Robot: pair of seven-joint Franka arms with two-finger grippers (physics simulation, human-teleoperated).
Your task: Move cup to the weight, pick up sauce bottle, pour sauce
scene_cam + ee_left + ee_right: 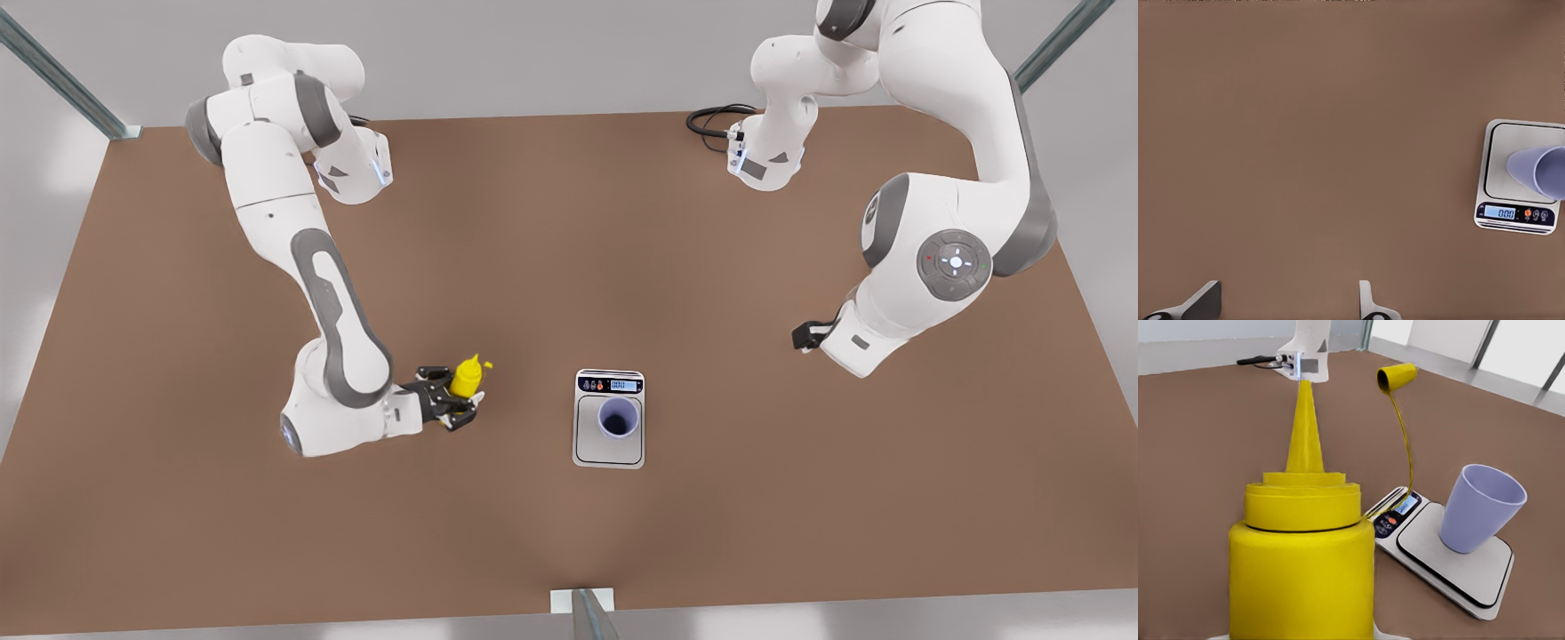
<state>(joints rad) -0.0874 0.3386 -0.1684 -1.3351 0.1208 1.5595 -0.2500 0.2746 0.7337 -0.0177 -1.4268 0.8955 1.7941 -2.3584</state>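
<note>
The yellow sauce bottle (467,376) stands upright toward the front view's left, and my right gripper (452,396) is shut on its body. In the right wrist view the sauce bottle (1301,567) looms close, its small cap (1397,377) off the nozzle and hanging on a thin tether. The lavender cup (619,418) stands upright on the steel platform of the weight (587,453), to the bottle's right. My left gripper (803,336) waits high at the front view's right, open (1286,303), with the cup (1541,170) and weight (1518,213) off to one side.
The brown table (267,533) carries both arm bases at the back. A black cable (711,120) loops by the base on the front view's right. Metal posts stand at the table's corners and at the front edge (587,613).
</note>
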